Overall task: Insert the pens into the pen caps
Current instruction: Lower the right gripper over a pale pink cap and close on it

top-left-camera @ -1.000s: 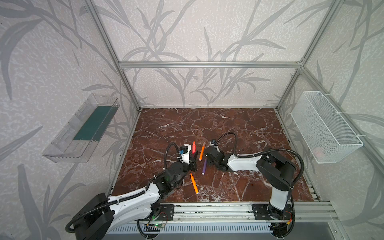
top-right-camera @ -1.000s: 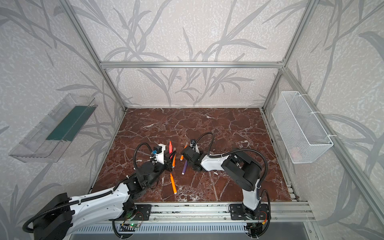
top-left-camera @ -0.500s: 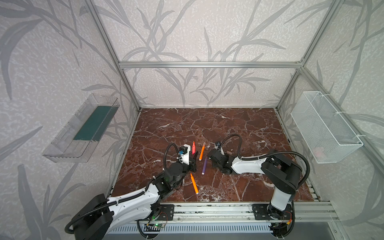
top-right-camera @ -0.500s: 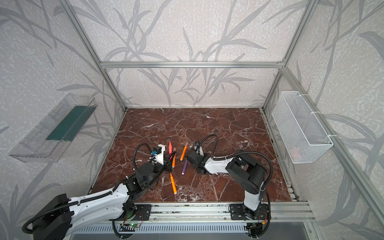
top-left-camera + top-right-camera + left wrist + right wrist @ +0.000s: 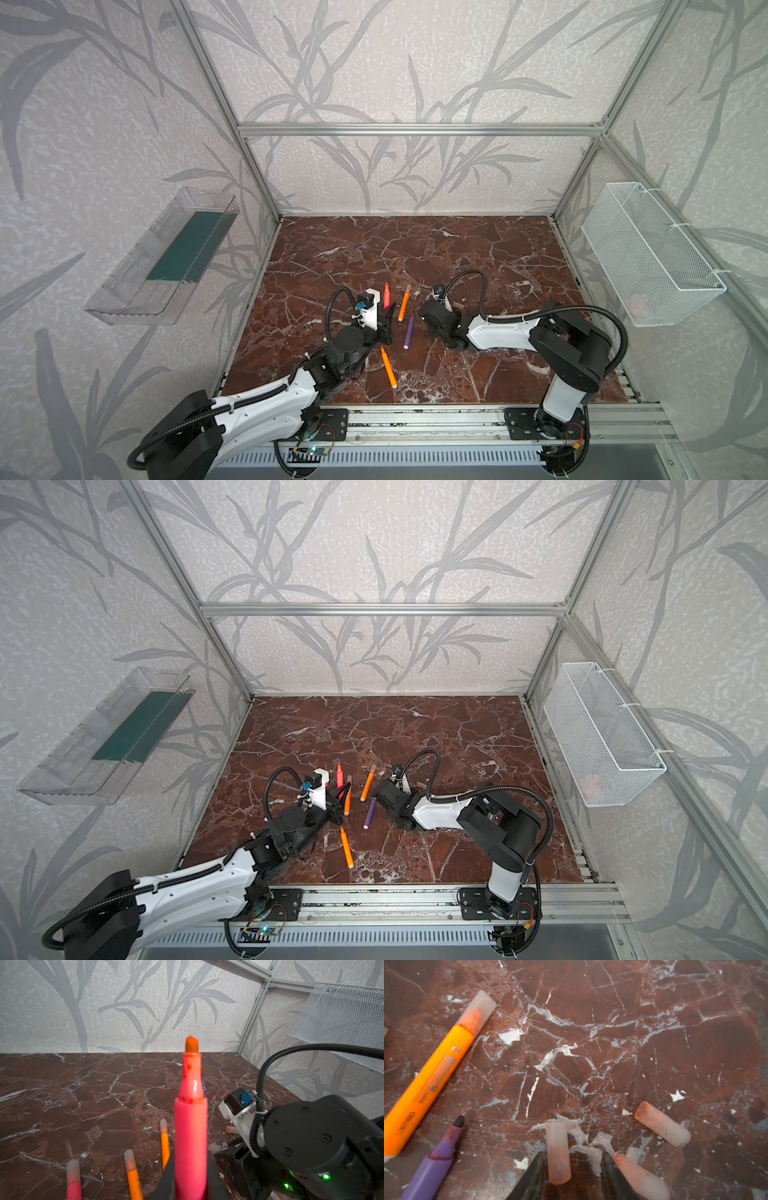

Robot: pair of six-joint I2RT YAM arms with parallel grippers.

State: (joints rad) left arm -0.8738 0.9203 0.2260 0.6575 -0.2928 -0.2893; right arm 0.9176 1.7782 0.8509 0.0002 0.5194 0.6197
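Looking through the right wrist camera gives what neither top view can. The right gripper (image 5: 572, 1155) stands partly open, and one loose pen cap (image 5: 558, 1153) lies flat on the table between its dark fingers (image 5: 534, 1177). The cap is close to one finger and clear of the other, so nothing is gripped. A second cap (image 5: 641, 1176) lies just outside the far finger, and a third cap (image 5: 662, 1124) lies a little beyond it (its open mouth is stained orange inside). In both top views this gripper is hidden under its own wrist.

The left wrist view shows the left gripper (image 5: 191, 1185) clamped on a pink-red pen (image 5: 191, 1136). The pen points away from the camera with its chisel tip bare. In a top view the same pen (image 5: 387, 295) rises above the marble table (image 5: 415, 249), and a top view also shows a second orange pen (image 5: 347, 800) lying just beside the left fingers.

The caps are short frosted tubes of translucent plastic, each open at one end and rounded shut at the other. The pens have smooth, glossy barrels. The purple pen (image 5: 436, 1157) is uncapped and shows a dark felt nib, while the capped orange pen (image 5: 431, 1072) next to it carries printed lettering. The table is polished red-brown stone with white veins and pale flecks.
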